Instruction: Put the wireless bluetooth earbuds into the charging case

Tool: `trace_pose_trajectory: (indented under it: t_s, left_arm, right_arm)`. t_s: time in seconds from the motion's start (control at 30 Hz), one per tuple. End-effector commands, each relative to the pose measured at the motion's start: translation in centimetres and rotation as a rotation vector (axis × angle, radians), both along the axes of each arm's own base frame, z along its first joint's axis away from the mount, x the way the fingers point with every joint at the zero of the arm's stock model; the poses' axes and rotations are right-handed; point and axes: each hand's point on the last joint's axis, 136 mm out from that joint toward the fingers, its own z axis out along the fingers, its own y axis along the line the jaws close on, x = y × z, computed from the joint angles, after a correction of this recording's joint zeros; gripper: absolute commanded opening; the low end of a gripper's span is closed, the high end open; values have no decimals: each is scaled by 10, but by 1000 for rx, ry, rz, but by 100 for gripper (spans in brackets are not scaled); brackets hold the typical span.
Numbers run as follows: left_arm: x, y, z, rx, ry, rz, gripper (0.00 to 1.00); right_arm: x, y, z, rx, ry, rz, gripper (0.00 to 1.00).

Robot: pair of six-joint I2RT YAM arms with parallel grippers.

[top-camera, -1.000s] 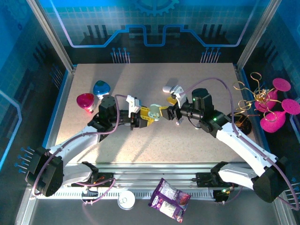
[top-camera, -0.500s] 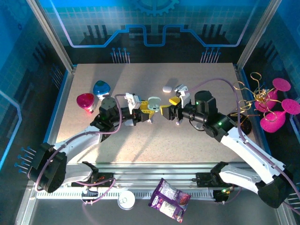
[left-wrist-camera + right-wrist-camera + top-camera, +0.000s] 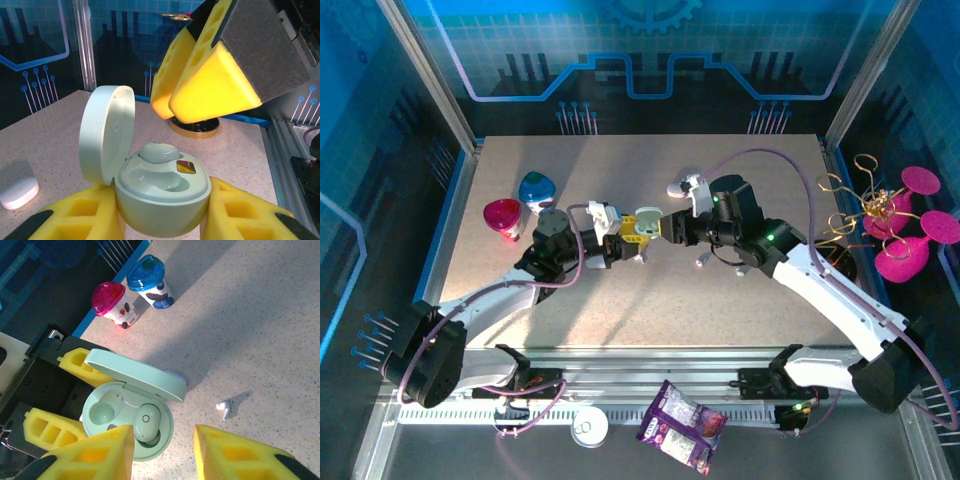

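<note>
A mint charging case with its lid swung open is clamped between the yellow fingers of my left gripper, well above the table. A mint earbud sits in one slot, and the slot beside it is empty. Close beside the case hangs my right gripper, partly open with nothing between its fingers. On the table past the case lies a small white earbud with a short stem. From above, the two grippers meet at the case.
A pink-lidded cup and a blue-lidded cup stand at the table's left. A closed white case lies behind the grippers. A gold-rimmed dish sits near the right edge.
My right gripper has stayed close beside the open case, and its jaws have narrowed. The left gripper still holds the case in about the same place.
</note>
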Motion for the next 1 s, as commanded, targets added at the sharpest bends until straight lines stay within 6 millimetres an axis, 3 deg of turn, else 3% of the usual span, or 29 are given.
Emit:
trace_pose_trajectory:
  t_s: [0.0, 0.13, 0.97]
  left_arm:
    - [-5, -2, 0, 5, -29, -22, 33]
    - [-5, -2, 0, 5, -32, -25, 33]
    - [-8, -4, -3, 12, -25, -47, 33]
  right_arm:
    - [-5, 6, 7, 11, 25, 25, 32]
    - [-4, 9, 3, 6, 43, 36, 28]
    - [-5, 27, -9, -54, 68, 111, 27]
